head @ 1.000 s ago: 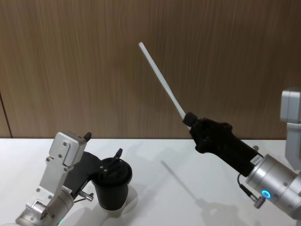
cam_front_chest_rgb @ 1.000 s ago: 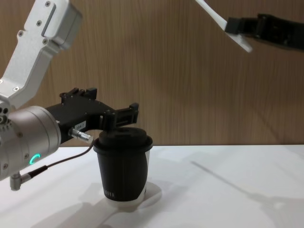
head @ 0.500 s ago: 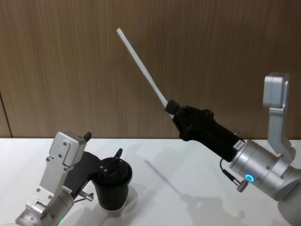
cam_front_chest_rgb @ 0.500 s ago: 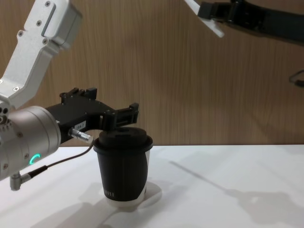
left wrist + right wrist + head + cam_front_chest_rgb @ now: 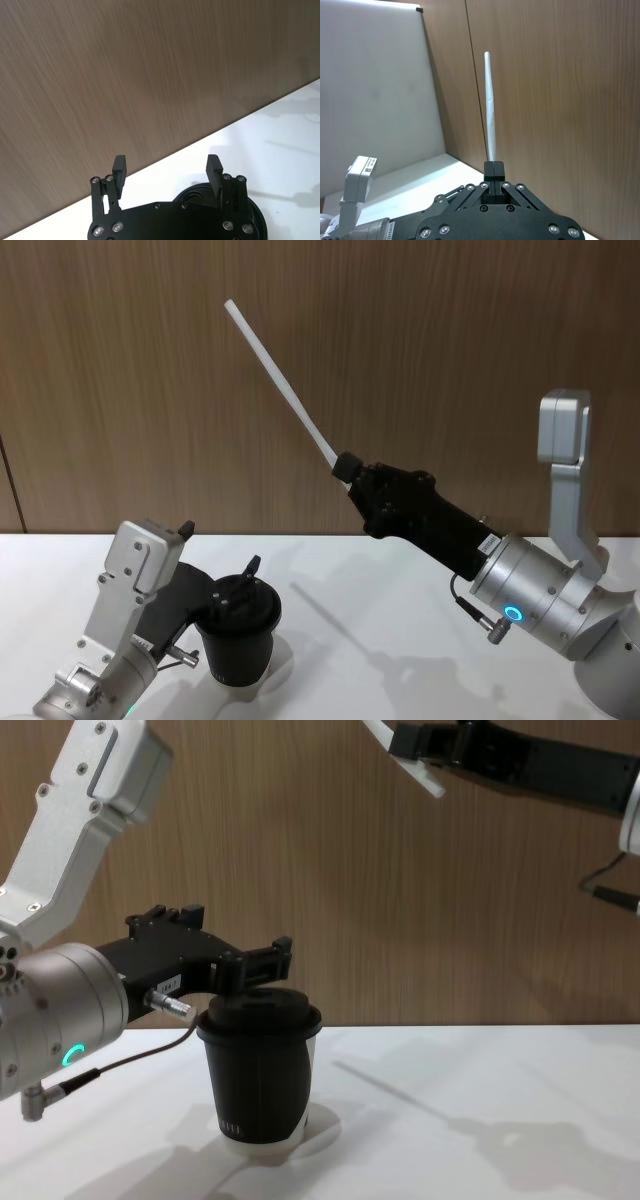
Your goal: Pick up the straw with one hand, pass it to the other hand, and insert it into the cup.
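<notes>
**Straw held high on the right, cup crowded on the left**

My right gripper (image 5: 347,466) is clamped on the straw (image 5: 280,380), high over the table (image 5: 400,590) and well apart from the cup (image 5: 238,645). The grip sits near one end. The long part slants up and to my left in front of the wall (image 5: 450,360), and in the chest view a short stub pokes out below the fingers.

My left gripper (image 5: 235,935) is spread wide, poised just over the lid (image 5: 262,1008) of the cup, which stands upright on the table at my left. I cannot tell whether it touches the lid.

My worries from here:
- The straw is thin and pinched far from its middle. I judge that a quick swing could make it pivot or slide in the fingers.
- The long free end leads any move left and could clip the wall.
- A handover needs the left fingers to close squarely on a narrow, slanted target. If they close off-line, the straw drops.
- The left gripper covers the lid, so it blocks the way in, and a careless lift could knock the cup over.
- The stub looks too short to reach into the lid without a regrip.
</notes>
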Tool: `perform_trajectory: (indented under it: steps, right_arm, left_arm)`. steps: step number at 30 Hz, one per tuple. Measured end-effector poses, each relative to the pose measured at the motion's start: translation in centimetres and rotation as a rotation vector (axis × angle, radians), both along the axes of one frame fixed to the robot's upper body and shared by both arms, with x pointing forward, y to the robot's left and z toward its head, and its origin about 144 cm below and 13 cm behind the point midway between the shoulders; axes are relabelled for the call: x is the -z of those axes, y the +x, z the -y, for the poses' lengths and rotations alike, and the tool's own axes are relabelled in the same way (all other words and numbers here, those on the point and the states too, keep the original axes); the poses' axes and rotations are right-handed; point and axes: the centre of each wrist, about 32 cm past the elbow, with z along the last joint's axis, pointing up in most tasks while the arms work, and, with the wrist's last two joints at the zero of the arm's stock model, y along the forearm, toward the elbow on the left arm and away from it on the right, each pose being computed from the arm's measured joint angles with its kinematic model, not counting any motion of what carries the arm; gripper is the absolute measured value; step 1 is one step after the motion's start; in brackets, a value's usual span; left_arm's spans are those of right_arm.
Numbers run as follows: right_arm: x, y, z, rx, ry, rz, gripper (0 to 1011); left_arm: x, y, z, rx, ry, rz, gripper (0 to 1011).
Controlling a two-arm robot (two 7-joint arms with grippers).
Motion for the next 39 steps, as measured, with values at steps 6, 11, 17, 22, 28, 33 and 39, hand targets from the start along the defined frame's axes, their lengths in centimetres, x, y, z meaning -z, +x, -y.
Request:
perform_trajectory:
  steps: [6,11,17,22,28,33,39]
  right_arm:
    - [0.0,0.0,-0.2,-0.008,0.001,-0.004,0]
    - [0.0,0.0,-0.3,-0.011,0.001,-0.007,0]
    - [0.1,0.0,-0.4,-0.014,0.001,-0.009,0]
    - [0.1,0.0,-0.4,-0.015,0.001,-0.01,0]
    - [0.1,0.0,-0.5,-0.016,0.001,-0.011,0]
    - [0.1,0.0,-0.5,-0.016,0.002,-0.012,0]
    - [0.1,0.0,-0.5,-0.017,0.002,-0.012,0]
  left_arm:
    - [0.0,0.0,0.0,0.0,0.0,0.0,1000]
    - [0.0,0.0,-0.1,0.0,-0.001,0.001,1000]
    - [-0.6,0.1,-0.3,0.024,-0.033,0.007,1000]
    - [-1.5,0.3,-0.6,0.059,-0.076,0.014,1000]
    - [-3.2,0.6,-1.2,0.121,-0.148,0.026,1000]
    - [-4.6,0.8,-1.7,0.182,-0.224,0.03,1000]
    - [-5.9,0.9,-2.3,0.251,-0.312,0.036,1000]
